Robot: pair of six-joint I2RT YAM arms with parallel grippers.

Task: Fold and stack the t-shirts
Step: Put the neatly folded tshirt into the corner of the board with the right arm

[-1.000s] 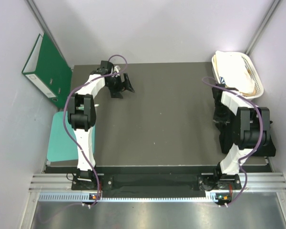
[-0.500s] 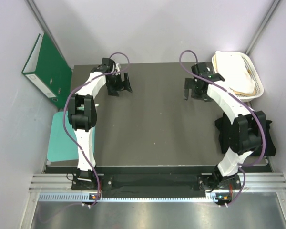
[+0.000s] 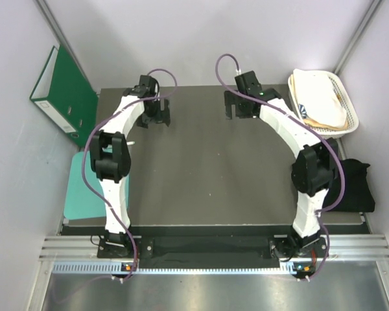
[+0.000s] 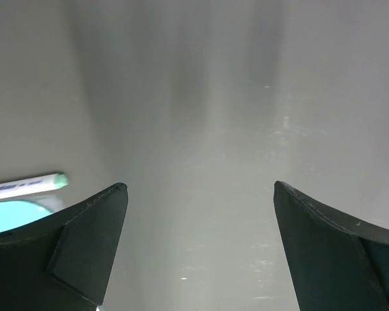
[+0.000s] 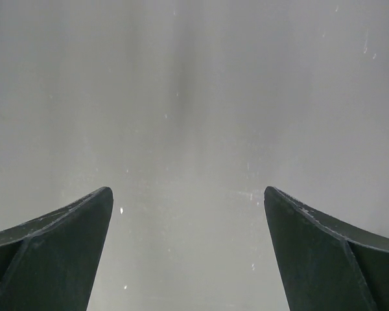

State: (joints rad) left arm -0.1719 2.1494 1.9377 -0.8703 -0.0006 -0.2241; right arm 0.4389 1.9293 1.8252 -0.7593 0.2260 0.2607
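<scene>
Top external view: the right gripper [image 3: 238,111], which a second ago sat closed over the heap of plain black soft-cloth t-shirts [image 3: 358,184] at the right edge of the dark grey table [image 3: 207,175], has swung away to the table's far middle. Its jaws are now wide and empty. The heap lies uncovered at that edge, nearer the arms than the white plastic basket [image 3: 318,73]. The left gripper [image 3: 155,120] has shifted slightly left near the far edge, with its jaws wide and holding nothing.
</scene>
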